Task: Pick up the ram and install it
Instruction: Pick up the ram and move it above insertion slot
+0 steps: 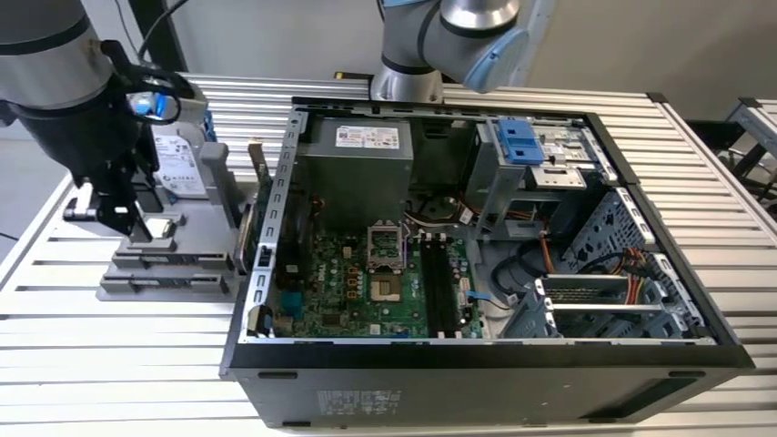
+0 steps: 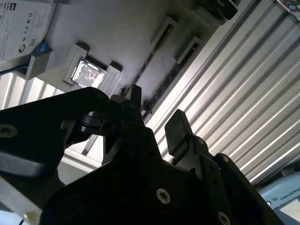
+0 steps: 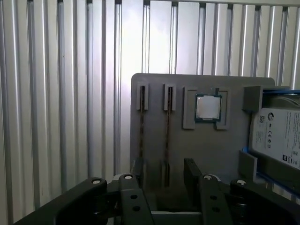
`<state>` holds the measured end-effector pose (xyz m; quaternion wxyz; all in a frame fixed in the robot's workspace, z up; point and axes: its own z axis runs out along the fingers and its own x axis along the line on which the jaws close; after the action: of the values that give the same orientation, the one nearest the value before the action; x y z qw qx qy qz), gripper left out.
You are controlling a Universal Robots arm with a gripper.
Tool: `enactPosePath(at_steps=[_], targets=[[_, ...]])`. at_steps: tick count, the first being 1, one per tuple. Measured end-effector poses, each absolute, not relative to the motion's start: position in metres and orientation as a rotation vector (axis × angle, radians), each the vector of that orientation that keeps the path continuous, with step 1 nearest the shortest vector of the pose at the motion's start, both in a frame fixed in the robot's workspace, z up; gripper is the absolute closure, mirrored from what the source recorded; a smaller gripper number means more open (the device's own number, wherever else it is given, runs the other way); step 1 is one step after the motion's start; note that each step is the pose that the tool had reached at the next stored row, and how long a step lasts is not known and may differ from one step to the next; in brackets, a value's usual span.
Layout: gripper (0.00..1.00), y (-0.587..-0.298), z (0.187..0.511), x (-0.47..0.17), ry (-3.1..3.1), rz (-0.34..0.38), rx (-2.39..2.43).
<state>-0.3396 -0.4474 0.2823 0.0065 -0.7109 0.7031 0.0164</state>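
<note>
exterior view: high, over computer case (image 1: 486, 382) | both wrist views: close, sharing grey holder (image 3: 225, 150) (image 2: 117, 33)

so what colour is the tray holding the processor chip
Plain grey; the tray with the processor chip shows best in the first wrist view.

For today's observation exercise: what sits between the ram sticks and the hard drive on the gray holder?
In the first wrist view, the silver processor chip lies between the nearer ram stick and the hard drive, in a recess of the gray holder.

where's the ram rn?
In the first wrist view, two ram sticks stand on edge in slots of the grey holder, beside the processor chip. The holder sits on the exterior view's left, beside the PC case.
</note>
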Motion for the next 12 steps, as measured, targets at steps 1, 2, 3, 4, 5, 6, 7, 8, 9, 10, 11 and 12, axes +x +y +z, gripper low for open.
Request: enactPosePath(at_steps=[1, 2, 3, 4, 5, 6, 7, 8, 9, 10, 11, 12], targets=[[0.0, -0.448, 0.281, -0.34, 2.2, 0.051, -2.224], [0.0, -0.449, 0.279, -0.34, 2.2, 0.051, -2.224], [0.0, -0.45, 0.277, -0.34, 2.2, 0.052, -2.224], [0.0, -0.452, 0.275, -0.34, 2.2, 0.052, -2.224], [0.0, -0.454, 0.273, -0.34, 2.2, 0.052, -2.224], [0.0, -0.455, 0.271, -0.34, 2.2, 0.052, -2.224], [0.0, -0.457, 0.27, -0.34, 2.2, 0.052, -2.224], [0.0, -0.459, 0.268, -0.34, 2.2, 0.052, -2.225], [0.0, -0.46, 0.266, -0.34, 2.2, 0.052, -2.224], [0.0, -0.46, 0.264, -0.34, 2.2, 0.052, -2.224], [0.0, -0.46, 0.262, -0.34, 2.202, 0.052, -2.223], [0.0, -0.461, 0.26, -0.34, 2.204, 0.052, -2.221]])
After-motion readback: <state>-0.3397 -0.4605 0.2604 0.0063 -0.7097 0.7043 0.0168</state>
